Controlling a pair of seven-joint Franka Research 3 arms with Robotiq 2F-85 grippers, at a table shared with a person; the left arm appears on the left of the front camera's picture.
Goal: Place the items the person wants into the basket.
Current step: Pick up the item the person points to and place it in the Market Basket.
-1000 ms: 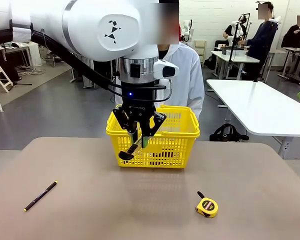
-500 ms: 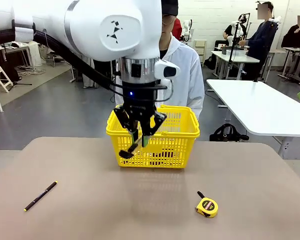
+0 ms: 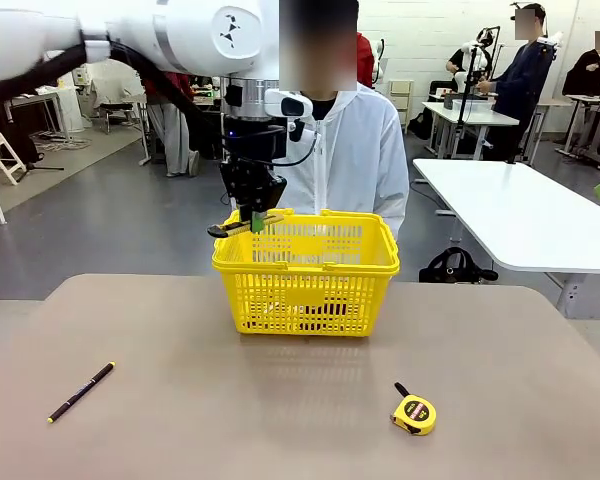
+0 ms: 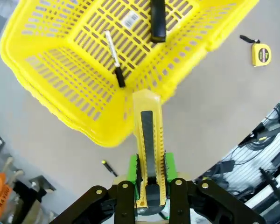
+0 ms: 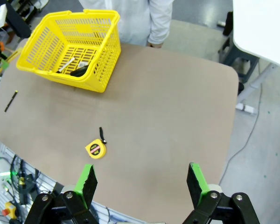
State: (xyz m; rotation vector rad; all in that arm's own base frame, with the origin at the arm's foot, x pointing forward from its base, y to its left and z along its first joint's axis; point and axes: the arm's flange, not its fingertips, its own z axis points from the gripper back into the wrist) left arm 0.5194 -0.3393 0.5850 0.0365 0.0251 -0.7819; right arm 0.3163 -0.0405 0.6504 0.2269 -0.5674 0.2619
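Observation:
My left gripper (image 3: 253, 214) is shut on the slim yellow-and-black utility knife (image 3: 232, 229), holding it level just above the left rear rim of the yellow basket (image 3: 310, 298). In the left wrist view the knife (image 4: 148, 140) sits between the green pads, pointing at the basket (image 4: 51, 70) below. A marker (image 4: 115, 58) with a white barrel and black cap lies on the basket floor beside a black object (image 4: 157, 21). The person (image 3: 355, 150) in a white jacket stands right behind the basket. My right gripper (image 5: 141, 181) hangs open high over the table's near side.
A thin black pen (image 3: 80, 391) lies at the table's front left. A round yellow tape measure (image 3: 414, 413) lies at the front right. A second white table (image 3: 520, 215) stands beyond the right side.
The left gripper rose and moved back and left with the knife, from the basket's front wall to above its left rear rim. The knife swung from slanting down to level.

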